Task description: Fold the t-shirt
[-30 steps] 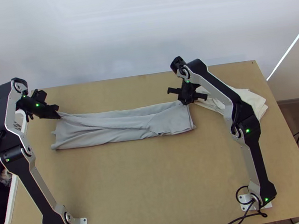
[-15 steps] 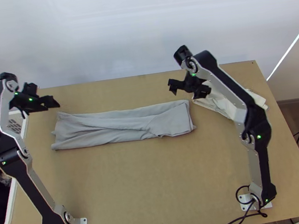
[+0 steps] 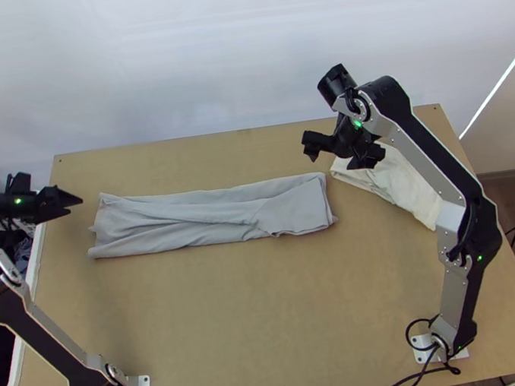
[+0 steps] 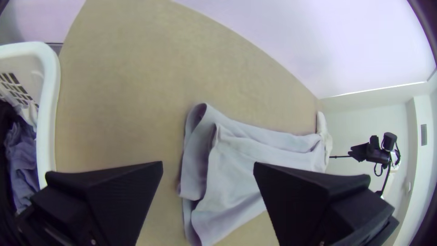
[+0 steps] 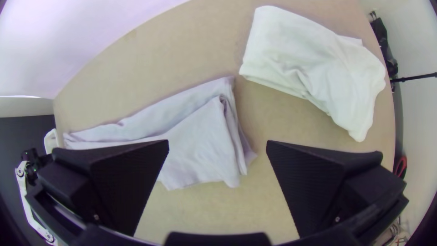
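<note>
The grey t-shirt [image 3: 207, 217] lies folded into a long, narrow strip across the table, with creases along it and a folded-over part at its right end. Off its left end, my left gripper [image 3: 71, 201] is raised near the basket; in the left wrist view the left gripper [image 4: 207, 175] stands open, nothing between its fingers. Beyond the shirt's right end, my right gripper [image 3: 341, 158] hangs above the table beside a white cloth; the right wrist view has the right gripper [image 5: 218, 157] open too, with the shirt's folded end [image 5: 200, 150] below.
A white folded cloth [image 3: 397, 177] lies at the table's right back, partly under the right arm. At the left edge a white basket [image 3: 27, 298] holds dark clothes, with the left arm over its rim. A pale wall [image 3: 221, 44] rises behind the table.
Both grippers have come away from the shirt's two ends. The left one moved left and the right one moved right and up. The shirt's back left corner and right end are now uncovered.
</note>
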Controlling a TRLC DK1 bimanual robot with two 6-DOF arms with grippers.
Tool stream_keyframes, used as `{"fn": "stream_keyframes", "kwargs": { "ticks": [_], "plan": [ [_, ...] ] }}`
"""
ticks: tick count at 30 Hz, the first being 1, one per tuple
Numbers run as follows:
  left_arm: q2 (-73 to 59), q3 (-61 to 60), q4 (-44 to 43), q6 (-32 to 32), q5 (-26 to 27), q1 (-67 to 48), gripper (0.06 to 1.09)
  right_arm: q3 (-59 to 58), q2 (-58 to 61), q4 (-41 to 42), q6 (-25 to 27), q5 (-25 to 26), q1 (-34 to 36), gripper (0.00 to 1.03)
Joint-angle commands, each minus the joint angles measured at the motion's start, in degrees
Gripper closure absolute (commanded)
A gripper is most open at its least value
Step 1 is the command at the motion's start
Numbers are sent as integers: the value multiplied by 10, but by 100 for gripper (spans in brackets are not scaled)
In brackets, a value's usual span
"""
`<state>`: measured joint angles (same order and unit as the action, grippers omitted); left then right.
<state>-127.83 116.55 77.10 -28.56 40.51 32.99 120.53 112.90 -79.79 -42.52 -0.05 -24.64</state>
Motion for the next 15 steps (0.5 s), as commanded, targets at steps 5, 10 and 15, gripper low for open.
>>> {"fn": "stream_keyframes", "kwargs": {
  "ticks": [5,10,15],
  "plan": [
    [30,-123,-48,-26,53,23,11,2,-21,-5,0,-8,-23,3],
    [33,-153,-65,-39,55,21,11,11,-23,-5,-2,-8,-27,3],
    [31,-172,-75,-49,55,25,11,15,-25,-5,-4,-8,-30,3]
  ]
}}
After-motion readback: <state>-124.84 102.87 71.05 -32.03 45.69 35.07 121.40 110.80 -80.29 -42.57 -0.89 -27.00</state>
